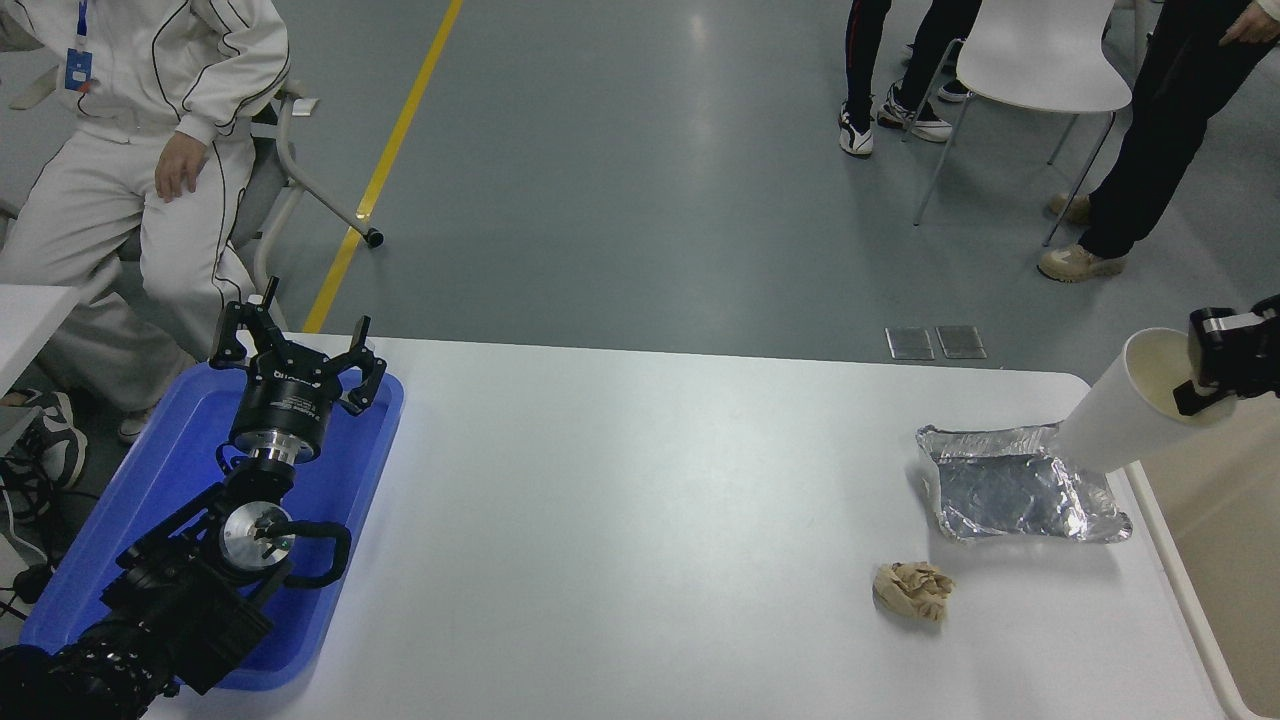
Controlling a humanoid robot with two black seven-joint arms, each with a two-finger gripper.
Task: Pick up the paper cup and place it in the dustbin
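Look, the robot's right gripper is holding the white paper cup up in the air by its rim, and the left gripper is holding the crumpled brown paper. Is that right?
Not quite. The head view shows the left gripper holding nothing; it is parked open above the blue tray. The crumpled brown paper lies on the table near the foil tray. The right gripper does hold the paper cup in the air by its rim.

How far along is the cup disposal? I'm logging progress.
Pickup looks done: the right end effector holds the paper cup by its rim, tilted in the air above the foil tray. Still left: carrying it over the dustbin and releasing.
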